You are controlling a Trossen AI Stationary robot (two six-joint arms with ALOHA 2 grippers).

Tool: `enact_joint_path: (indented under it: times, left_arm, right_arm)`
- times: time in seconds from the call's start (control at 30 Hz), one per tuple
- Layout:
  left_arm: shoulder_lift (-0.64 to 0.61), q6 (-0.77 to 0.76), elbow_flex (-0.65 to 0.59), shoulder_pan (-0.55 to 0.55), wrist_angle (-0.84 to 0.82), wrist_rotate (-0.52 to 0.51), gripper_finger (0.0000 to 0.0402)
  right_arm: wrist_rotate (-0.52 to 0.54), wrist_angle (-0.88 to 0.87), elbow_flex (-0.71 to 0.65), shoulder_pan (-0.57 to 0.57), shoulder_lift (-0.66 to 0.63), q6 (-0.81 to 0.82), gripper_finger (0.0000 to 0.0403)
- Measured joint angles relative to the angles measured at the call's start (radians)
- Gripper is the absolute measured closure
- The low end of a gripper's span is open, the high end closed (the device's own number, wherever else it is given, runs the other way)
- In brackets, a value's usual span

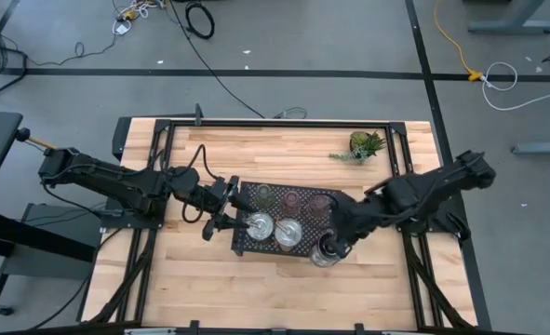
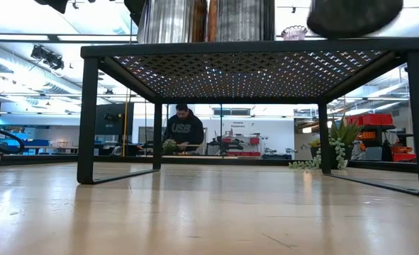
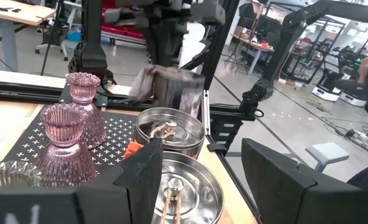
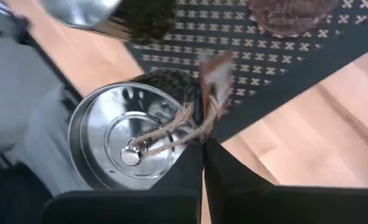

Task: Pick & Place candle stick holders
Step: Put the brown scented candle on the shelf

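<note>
High view: we see the black perforated rectangular tray (image 1: 284, 219) mid-table, two shiny silver metal candle stick holders (image 1: 260, 225) on its near side. The right gripper (image 1: 335, 244) carries a third silver holder (image 1: 325, 251) at the tray's near right corner. The left gripper (image 1: 221, 216) sits at the tray's left edge.

Low view: silver holders (image 2: 170, 20) stand atop the raised tray.

Left wrist view: fingers (image 3: 143, 177) part open, empty; two translucent pink glass holders (image 3: 64, 140) nearby.

Right wrist view: fingers (image 4: 190, 168) pinched together on the silver holder's rim (image 4: 124, 134).
</note>
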Motion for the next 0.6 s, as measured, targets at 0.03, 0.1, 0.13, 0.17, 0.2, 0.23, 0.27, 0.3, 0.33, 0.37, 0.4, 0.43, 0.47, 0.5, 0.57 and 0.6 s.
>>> enact_joint_path:
  times: [0.03,0.1,0.13,0.17,0.2,0.23,0.27,0.3,0.33,0.37,0.4,0.43,0.47,0.5,0.57,0.6]
  left_arm:
    - [0.000,0.000,0.000,0.000,0.000,0.000,0.0179]
    - [0.000,0.000,0.000,0.000,0.000,0.000,0.0179]
    - [0.000,0.000,0.000,0.000,0.000,0.000,0.0179]
    - [0.000,0.000,0.000,0.000,0.000,0.000,0.0179]
    - [0.000,0.000,0.000,0.000,0.000,0.000,0.0179]
    - [0.000,0.000,0.000,0.000,-0.002,0.000,0.0179]
    - [0.000,0.000,0.000,0.000,-0.002,0.000,0.0179]
    - [0.000,0.000,0.000,0.000,-0.004,0.000,0.0179]
    - [0.000,0.000,0.000,0.000,-0.008,0.000,0.0179]
    - [0.000,0.000,0.000,0.000,-0.010,0.000,0.0179]
    - [0.000,0.000,0.000,0.000,-0.010,0.000,0.0179]
    - [0.000,0.000,0.000,0.000,-0.009,0.000,0.0179]
    - [0.000,0.001,0.000,0.000,-0.009,0.000,0.0179]
    - [0.000,0.001,0.000,0.000,-0.012,0.000,0.0179]
    - [0.000,0.001,0.000,0.000,-0.014,0.000,0.0179]
    - [0.000,0.001,0.000,0.000,-0.014,0.000,0.0179]
  right_arm:
    - [-0.021,0.003,0.000,-0.012,0.011,-0.016,0.0403]
    - [-0.052,0.016,0.000,-0.035,0.024,-0.045,0.0403]
    - [-0.056,0.011,0.000,-0.045,0.025,-0.057,0.0403]
    - [-0.056,0.000,0.000,-0.057,0.025,-0.065,0.0403]
    - [-0.057,-0.005,0.000,-0.069,0.025,-0.075,0.0403]
    - [-0.059,-0.005,0.001,-0.080,0.026,-0.084,0.0403]
    - [-0.059,-0.012,0.009,-0.090,0.028,-0.093,0.0403]
    - [-0.049,-0.020,0.021,-0.098,0.029,-0.099,0.0403]
    - [-0.038,-0.031,0.027,-0.106,0.027,-0.098,0.0403]
    - [-0.025,-0.036,0.033,-0.113,0.025,-0.101,0.0403]
    - [-0.017,-0.036,0.041,-0.119,0.025,-0.101,0.0403]
    - [-0.011,-0.033,0.049,-0.123,0.026,-0.103,0.0403]
    - [-0.010,-0.026,0.054,-0.127,0.026,-0.108,0.0403]
    - [-0.013,-0.026,0.054,-0.128,0.026,-0.113,0.0403]
    - [-0.013,-0.039,0.054,-0.127,0.026,-0.112,0.0403]
    - [-0.014,-0.047,0.054,-0.127,0.027,-0.109,0.0403]
